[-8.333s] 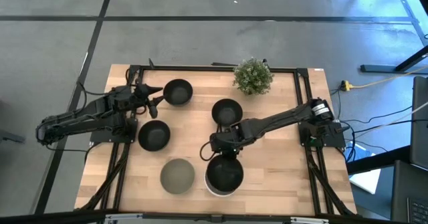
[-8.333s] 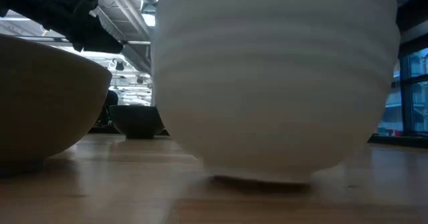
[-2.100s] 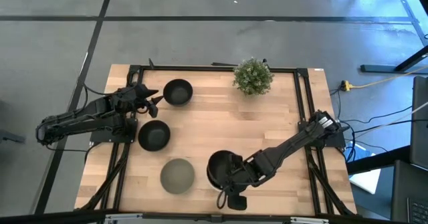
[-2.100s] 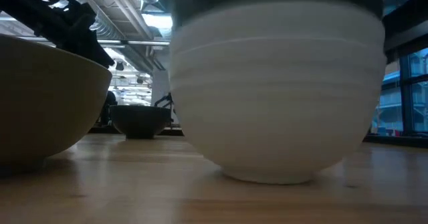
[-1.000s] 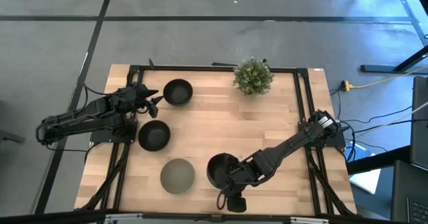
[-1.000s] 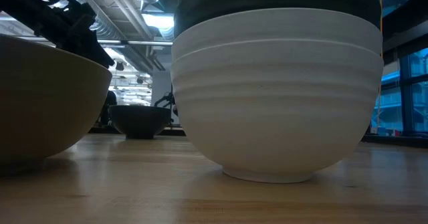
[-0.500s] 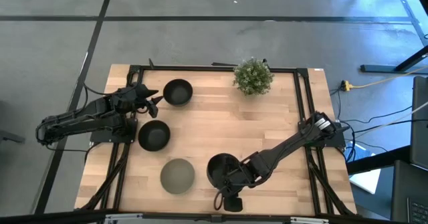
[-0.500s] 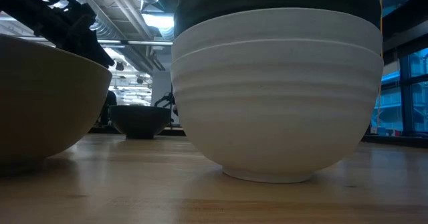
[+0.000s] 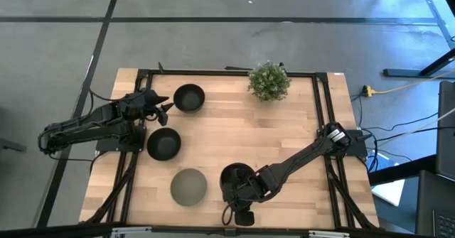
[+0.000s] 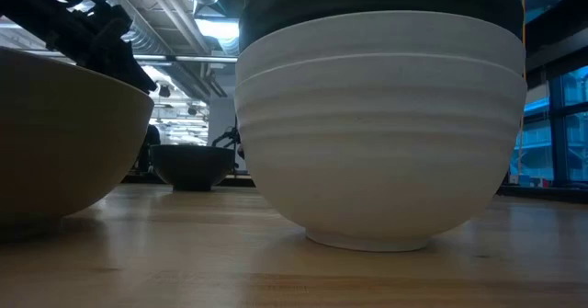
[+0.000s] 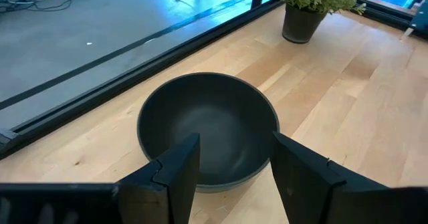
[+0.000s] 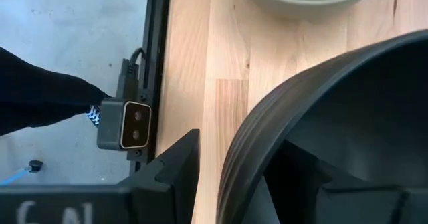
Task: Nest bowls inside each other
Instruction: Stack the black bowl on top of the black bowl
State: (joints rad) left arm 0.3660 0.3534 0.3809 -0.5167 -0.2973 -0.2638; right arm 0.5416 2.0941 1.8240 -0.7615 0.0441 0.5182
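Right pincer (image 9: 233, 192) is at the near edge of the counter (image 9: 284, 124); its fingers straddle the rim of the top black bowl (image 9: 235, 179), one inside and one outside, and I cannot tell if they press it. That bowl sits in the white stack (image 10: 377, 133), beside the grey-olive bowl (image 9: 188, 187). Left pincer (image 9: 168, 104) waits apart, beside another black bowl (image 9: 189, 96)

black bowls (image 9: 188, 96), an olive bowl (image 9: 188, 187), ribbed white bowl (image 10: 378, 133).

Pale wood table (image 9: 298, 110), matt black bowl (image 11: 207, 134), ribbed white bowl (image 10: 377, 133).
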